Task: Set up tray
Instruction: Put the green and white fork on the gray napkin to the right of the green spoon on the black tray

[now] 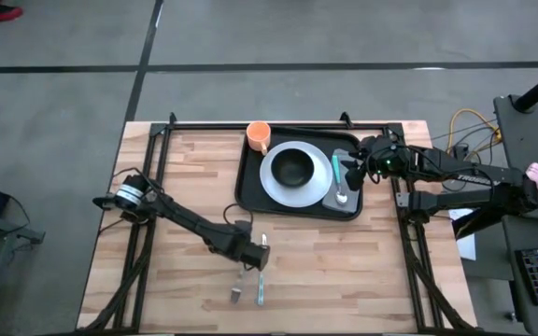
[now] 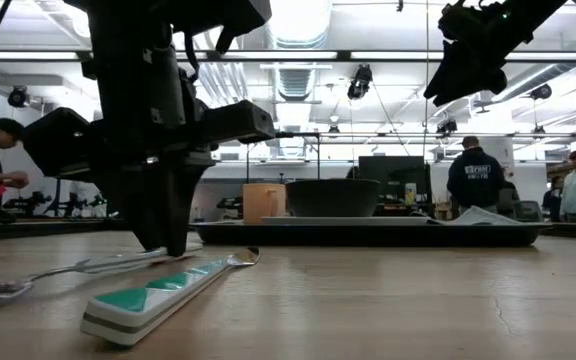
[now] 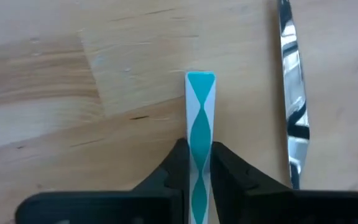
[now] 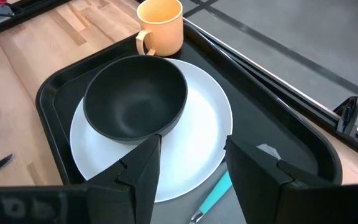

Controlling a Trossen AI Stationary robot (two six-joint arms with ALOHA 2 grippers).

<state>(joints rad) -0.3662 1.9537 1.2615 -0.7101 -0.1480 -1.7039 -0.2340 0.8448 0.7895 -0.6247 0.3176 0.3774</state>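
Closest to the low camera, a teal-and-white handled utensil (image 2: pixel 158 296) lies on the table (image 1: pixel 344 271), and the left gripper (image 3: pixel 197 163) is clamped around the handle of a fork just beside it. Farther back sits the tray (image 1: pixel 249 187), well apart from that gripper, carrying a white plate (image 4: pixel 201 140), black bowl (image 4: pixel 135 99) and orange mug (image 4: pixel 161 26). Over the tray's right end, the right gripper (image 4: pixel 191 163) hangs spread wide, holding nothing.

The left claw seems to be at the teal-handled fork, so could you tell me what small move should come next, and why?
Probably lift it straight up: the left claw already pinches the teal fork, which lies flat on the table outside the tray.
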